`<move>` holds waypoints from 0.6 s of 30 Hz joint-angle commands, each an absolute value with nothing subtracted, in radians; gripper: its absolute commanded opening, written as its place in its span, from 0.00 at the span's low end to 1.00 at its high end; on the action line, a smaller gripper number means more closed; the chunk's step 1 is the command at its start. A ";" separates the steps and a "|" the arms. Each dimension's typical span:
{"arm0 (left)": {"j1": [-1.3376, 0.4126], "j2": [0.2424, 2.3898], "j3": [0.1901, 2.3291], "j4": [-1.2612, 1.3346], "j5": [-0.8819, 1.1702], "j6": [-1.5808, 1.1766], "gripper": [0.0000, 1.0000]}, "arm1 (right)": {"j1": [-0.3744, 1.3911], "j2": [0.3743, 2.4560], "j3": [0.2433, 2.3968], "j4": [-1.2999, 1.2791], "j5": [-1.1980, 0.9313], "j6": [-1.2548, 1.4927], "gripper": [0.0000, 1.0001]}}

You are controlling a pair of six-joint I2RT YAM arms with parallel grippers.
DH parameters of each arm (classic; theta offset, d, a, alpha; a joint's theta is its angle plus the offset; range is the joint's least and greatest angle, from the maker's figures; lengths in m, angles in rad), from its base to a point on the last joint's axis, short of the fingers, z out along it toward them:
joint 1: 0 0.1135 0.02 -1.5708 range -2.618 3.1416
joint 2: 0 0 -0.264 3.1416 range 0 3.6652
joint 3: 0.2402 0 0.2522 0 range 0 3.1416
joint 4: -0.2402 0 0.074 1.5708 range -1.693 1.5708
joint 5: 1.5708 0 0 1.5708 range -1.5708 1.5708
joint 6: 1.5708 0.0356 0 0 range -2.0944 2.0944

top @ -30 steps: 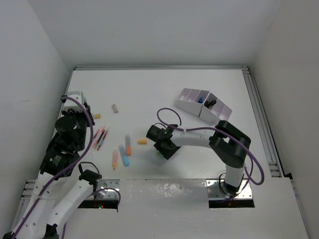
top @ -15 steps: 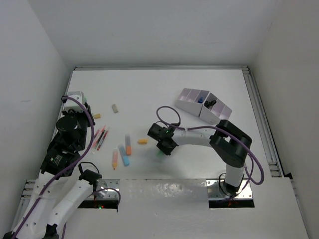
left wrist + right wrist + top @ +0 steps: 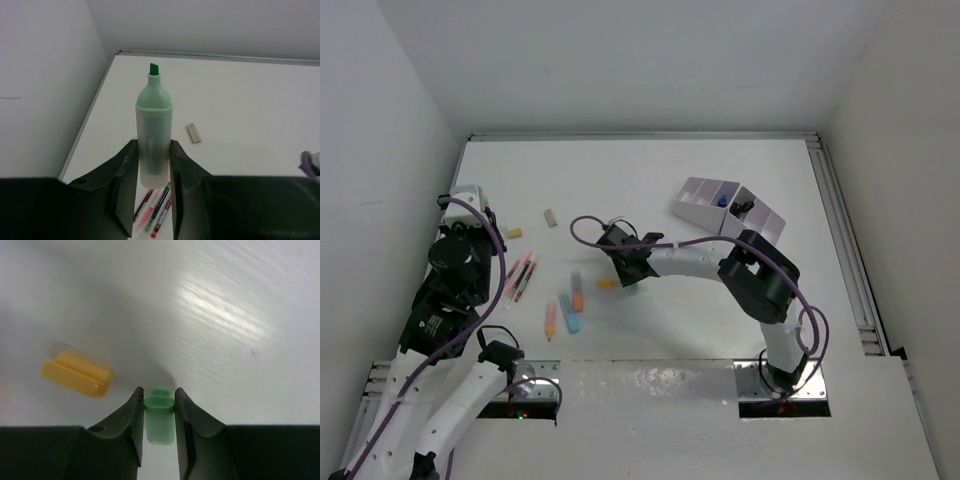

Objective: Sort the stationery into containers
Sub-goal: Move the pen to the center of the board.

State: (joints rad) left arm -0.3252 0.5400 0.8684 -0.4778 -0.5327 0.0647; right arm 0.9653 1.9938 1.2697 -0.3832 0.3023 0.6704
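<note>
Right gripper [image 3: 158,394]: jaws clamped on a small green piece [image 3: 159,422], lower centre of its wrist view, with a yellow marker cap just left. Left gripper [image 3: 152,147]: clamped on an upright green marker [image 3: 154,120], tip bare. Advised: raise the piece straight, clear of the yellow cap, then carry it to the white organizer [image 3: 698,212], upper right overhead.

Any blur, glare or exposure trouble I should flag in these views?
Right wrist: table streaked by motion blur with a glare patch, yellow piece ghosted, green cap sharp. Left wrist: green highlighter crisp, gripper fingers underexposed. Top external: even light, soft shadows, glare spots on the front metal plate.
</note>
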 commanded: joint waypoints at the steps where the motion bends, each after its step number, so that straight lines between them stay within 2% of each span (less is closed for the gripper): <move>1: -0.313 0.526 0.864 -0.425 -0.551 0.078 0.00 | 1.002 2.045 1.364 -0.416 0.256 0.208 0.22; 5: -0.311 0.522 0.861 -0.419 -0.561 0.087 0.00 | 1.029 2.060 1.379 -0.434 0.288 0.029 0.41; 6: -0.311 0.522 0.861 -0.417 -0.563 0.089 0.00 | 1.029 2.053 1.381 -0.433 0.293 0.020 0.52; 10: -0.311 0.523 0.861 -0.413 -0.569 0.094 0.00 | 1.029 1.996 1.394 -0.428 0.348 0.082 0.73; 15: -0.311 0.523 0.853 -0.396 -0.569 0.084 0.00 | 1.031 1.859 1.376 -0.356 0.364 0.342 0.77; 18: -0.305 0.523 0.850 -0.393 -0.566 0.081 0.00 | 1.029 1.775 1.327 -0.324 0.412 0.616 0.77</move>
